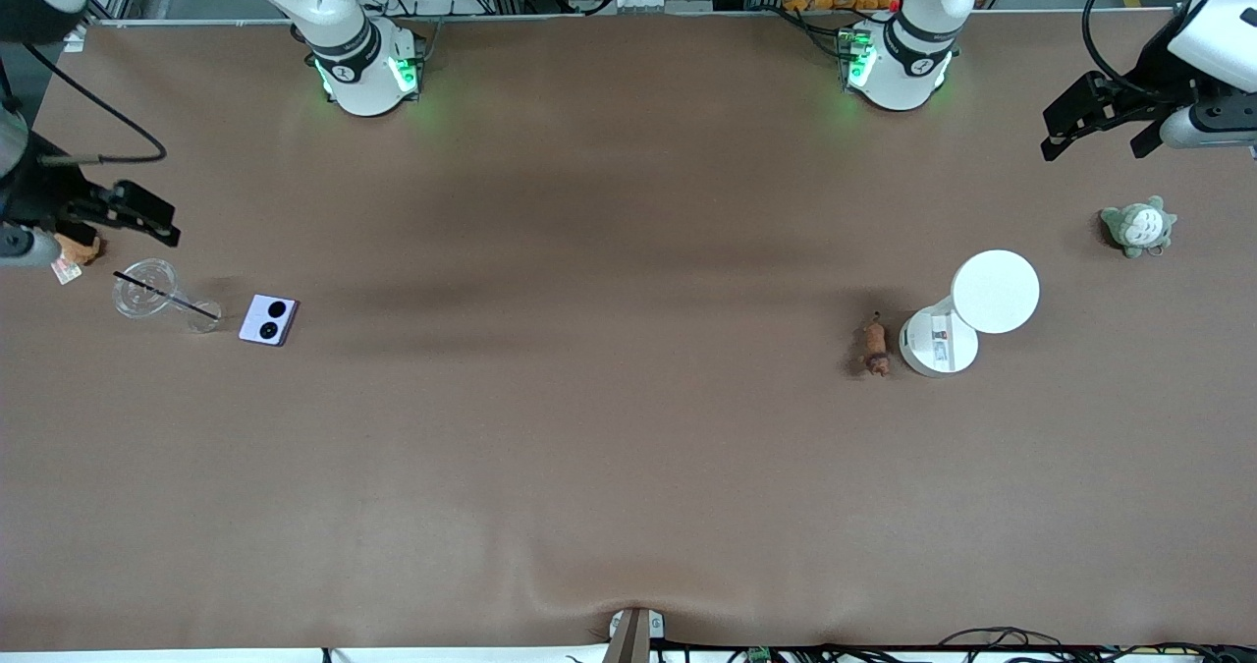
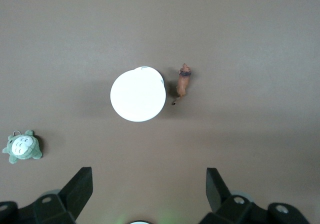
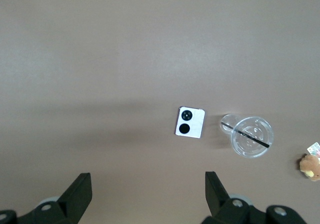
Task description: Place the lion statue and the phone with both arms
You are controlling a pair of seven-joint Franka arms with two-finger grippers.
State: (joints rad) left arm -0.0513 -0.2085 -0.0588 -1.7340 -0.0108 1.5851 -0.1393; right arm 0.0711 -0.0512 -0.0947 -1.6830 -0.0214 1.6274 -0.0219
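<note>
The lion statue [image 1: 874,346] is a tiny reddish-brown figurine lying on the table toward the left arm's end, beside a white round device [image 1: 994,293]. It also shows in the left wrist view [image 2: 184,81]. The phone [image 1: 268,319], lavender with two black circles, lies flat toward the right arm's end, and shows in the right wrist view [image 3: 190,122]. My left gripper [image 1: 1098,142] is open and empty, high over the table's edge at its own end [image 2: 148,179]. My right gripper [image 1: 128,211] is open and empty, high over the table's edge at its own end [image 3: 147,181].
A grey-green plush [image 1: 1139,226] sits near the left gripper. The white device has a round disc over a round base [image 2: 137,95]. A clear cup with a black straw [image 1: 147,290] lies beside the phone. A brown-orange plush [image 1: 77,248] sits under the right gripper.
</note>
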